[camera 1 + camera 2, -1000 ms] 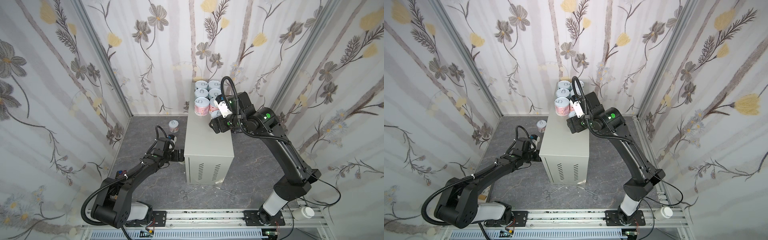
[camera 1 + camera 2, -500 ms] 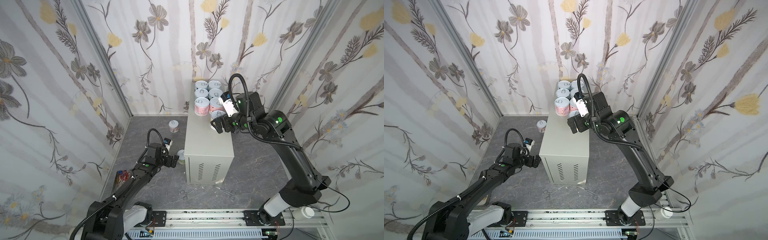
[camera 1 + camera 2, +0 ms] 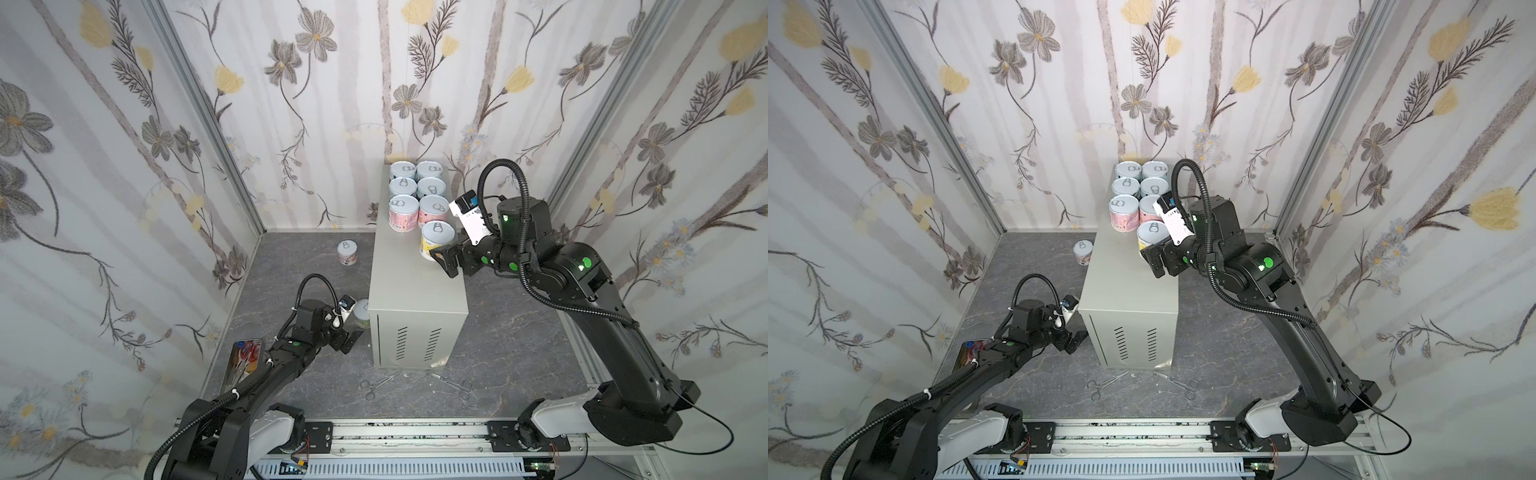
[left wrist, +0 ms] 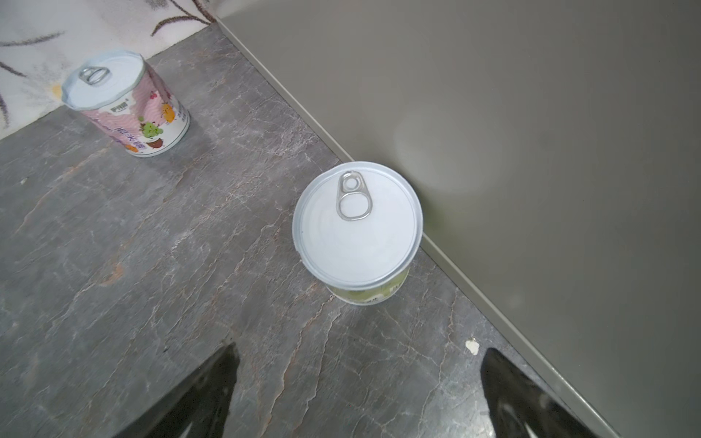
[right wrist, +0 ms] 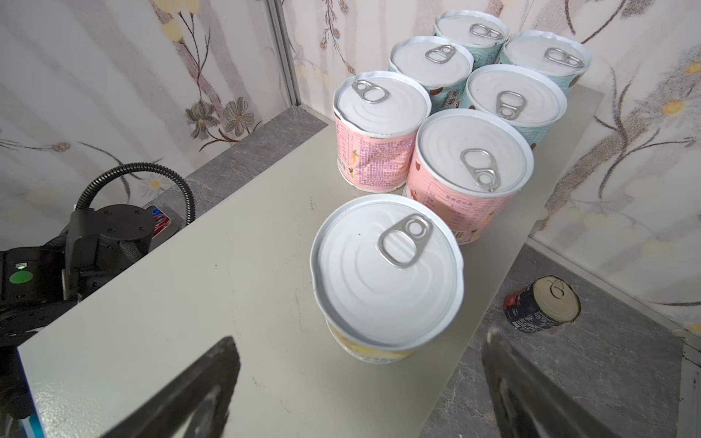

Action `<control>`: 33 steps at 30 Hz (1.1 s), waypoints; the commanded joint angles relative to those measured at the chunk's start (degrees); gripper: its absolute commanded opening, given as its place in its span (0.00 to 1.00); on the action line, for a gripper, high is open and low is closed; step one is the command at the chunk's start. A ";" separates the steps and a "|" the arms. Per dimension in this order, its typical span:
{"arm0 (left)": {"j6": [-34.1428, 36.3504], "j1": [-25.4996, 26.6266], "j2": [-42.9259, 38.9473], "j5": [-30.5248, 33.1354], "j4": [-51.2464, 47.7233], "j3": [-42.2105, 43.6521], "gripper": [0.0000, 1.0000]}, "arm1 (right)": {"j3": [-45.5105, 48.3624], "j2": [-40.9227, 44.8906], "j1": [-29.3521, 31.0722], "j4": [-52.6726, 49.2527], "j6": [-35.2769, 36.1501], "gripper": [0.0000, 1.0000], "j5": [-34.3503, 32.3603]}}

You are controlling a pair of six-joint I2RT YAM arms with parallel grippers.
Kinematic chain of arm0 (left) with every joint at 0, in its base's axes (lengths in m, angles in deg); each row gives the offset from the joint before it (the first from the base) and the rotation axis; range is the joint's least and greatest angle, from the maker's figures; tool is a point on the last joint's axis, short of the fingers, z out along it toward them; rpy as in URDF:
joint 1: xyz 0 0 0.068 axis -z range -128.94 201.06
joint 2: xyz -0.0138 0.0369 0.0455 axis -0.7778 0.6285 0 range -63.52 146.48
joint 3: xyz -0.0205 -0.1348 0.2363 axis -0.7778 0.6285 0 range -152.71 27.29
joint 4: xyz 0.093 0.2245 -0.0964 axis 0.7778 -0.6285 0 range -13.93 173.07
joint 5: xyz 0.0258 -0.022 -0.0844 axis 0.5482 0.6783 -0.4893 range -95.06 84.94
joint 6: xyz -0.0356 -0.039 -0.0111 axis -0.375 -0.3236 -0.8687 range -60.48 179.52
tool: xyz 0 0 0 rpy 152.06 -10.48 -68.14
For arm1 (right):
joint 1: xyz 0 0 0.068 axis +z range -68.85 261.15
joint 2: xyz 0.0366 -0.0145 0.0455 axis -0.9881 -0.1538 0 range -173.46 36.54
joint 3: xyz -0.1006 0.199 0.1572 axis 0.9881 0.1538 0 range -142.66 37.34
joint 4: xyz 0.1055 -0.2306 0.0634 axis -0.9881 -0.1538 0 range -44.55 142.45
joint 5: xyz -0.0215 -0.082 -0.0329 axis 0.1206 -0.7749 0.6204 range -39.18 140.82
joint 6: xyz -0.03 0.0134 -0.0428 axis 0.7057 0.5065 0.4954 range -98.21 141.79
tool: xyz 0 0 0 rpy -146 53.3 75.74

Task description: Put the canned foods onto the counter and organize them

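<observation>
The right gripper (image 5: 356, 386) stands spread wide and empty, drawn back from the yellow can (image 5: 387, 277) it was closed around a second ago; that can now sits free just ahead of its fingers, upright on the counter (image 3: 411, 286). Beyond it stand two pink cans (image 5: 468, 170), then four teal cans (image 5: 516, 98) in pairs, all with silver pull-tab lids. Off to the side, down on the floor (image 5: 591, 364), a dark-blue can (image 5: 542, 305) lies tipped over. The left gripper (image 4: 358, 394), also spread and empty, has pulled back low beside the counter; a green-labelled can (image 4: 358, 231) stands right ahead of it, touching the counter's wall, with a pink-and-white can (image 4: 127, 102) farther off.
</observation>
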 commanded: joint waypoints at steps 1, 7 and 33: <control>1.97 -0.05 2.40 -2.09 7.57 0.66 1.00 | 1.66 1.47 -0.33 5.08 1.55 1.00 2.39; 3.38 -0.20 9.16 0.13 15.41 0.06 0.99 | 3.51 2.55 -1.45 7.49 1.71 1.00 2.49; 13.40 -0.44 30.86 -11.03 4.61 -16.51 0.87 | -2.63 -4.14 -3.70 6.09 -0.01 0.99 1.21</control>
